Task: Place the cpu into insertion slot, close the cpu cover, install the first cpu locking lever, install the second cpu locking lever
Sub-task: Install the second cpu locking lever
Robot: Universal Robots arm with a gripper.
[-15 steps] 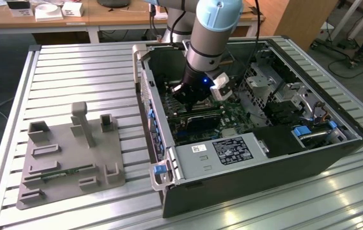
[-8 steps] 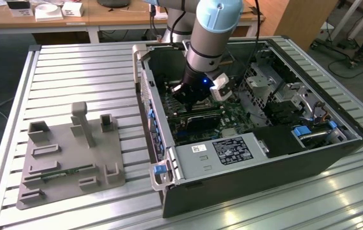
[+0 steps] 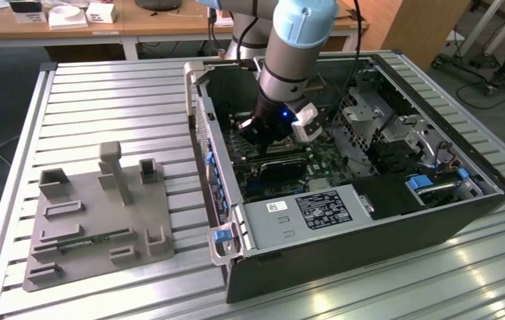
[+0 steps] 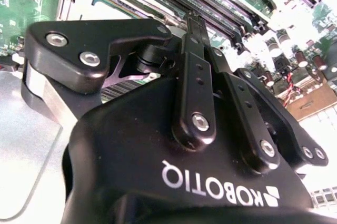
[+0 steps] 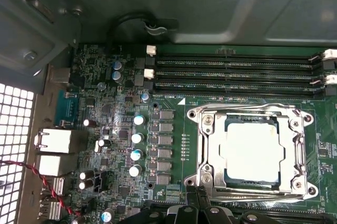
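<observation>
Gripper [image 5: 197, 203] fingers pinched together, holding nothing — cpu [image 5: 251, 150] sits in the insertion slot under the closed cpu cover [image 5: 210, 145], at about 1 o'clock from the fingertips.

cpu [image 5: 251, 152] seated in insertion slot [image 5: 227, 176], cpu cover [image 5: 296, 147] closed flat

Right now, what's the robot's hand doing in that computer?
Hand low inside computer case, at socket edge. Cpu seated in insertion slot, cpu cover down around it. Nothing obstructing.
</observation>
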